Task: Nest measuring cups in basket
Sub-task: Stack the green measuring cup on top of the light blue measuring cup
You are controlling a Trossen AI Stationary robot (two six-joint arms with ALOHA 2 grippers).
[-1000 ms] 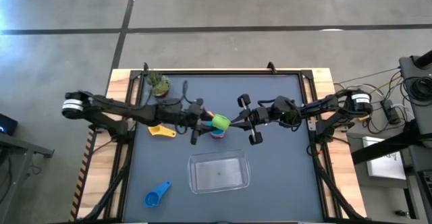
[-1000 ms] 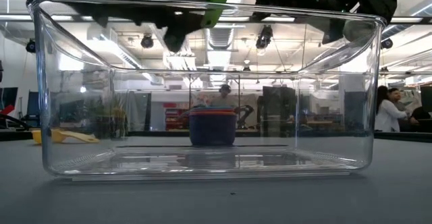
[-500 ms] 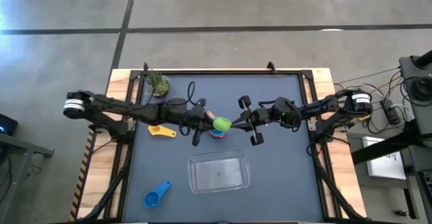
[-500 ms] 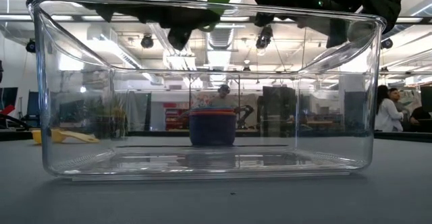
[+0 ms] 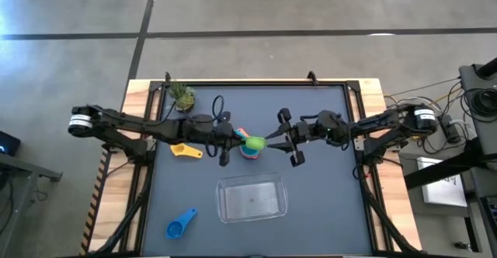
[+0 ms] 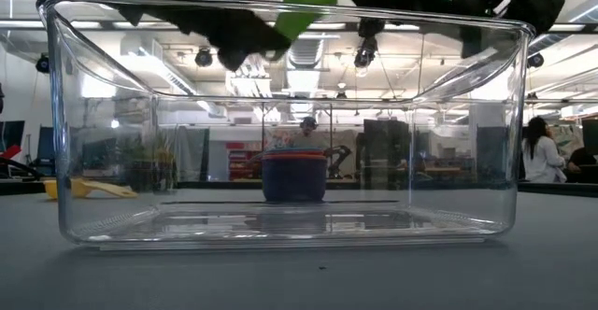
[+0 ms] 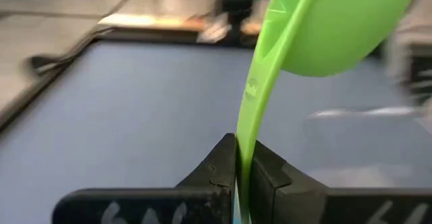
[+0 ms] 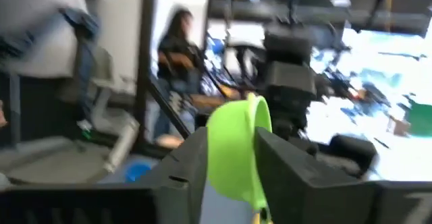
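A green measuring cup [image 5: 253, 143] hangs in the air between my two grippers, above a stack of nested cups [image 5: 248, 154] that stands on the mat behind the clear basket [image 5: 220, 199]. My left gripper [image 5: 237, 139] is shut on the green cup. My right gripper [image 5: 272, 142] is open, with a finger on either side of the cup's bowl [image 8: 233, 150]. A yellow cup [image 5: 185, 151] lies on the mat at the left. A blue cup [image 5: 180, 225] lies near the front left. My left gripper pinches the green cup's flat handle [image 7: 244, 150] at its free end between its two fingers. The fingers come from the table's left, slanting a little down. The cup is lifted clear, its bowl [image 7: 344, 28] out beyond the fingertips. Whether my right gripper's fingers [image 8: 283, 163] touch the bowl, I cannot tell.
A small potted plant [image 5: 183, 96] stands at the far left of the mat. The basket [image 6: 93, 114] stands in the middle near the front, and the stack [image 6: 294, 175] shows through its walls. People stand in the room beyond the table.
The green cup has turned a little in the air between the grippers. In the low view more of it shows now and it reaches lower. My left gripper has tipped and rolled slightly where it is.
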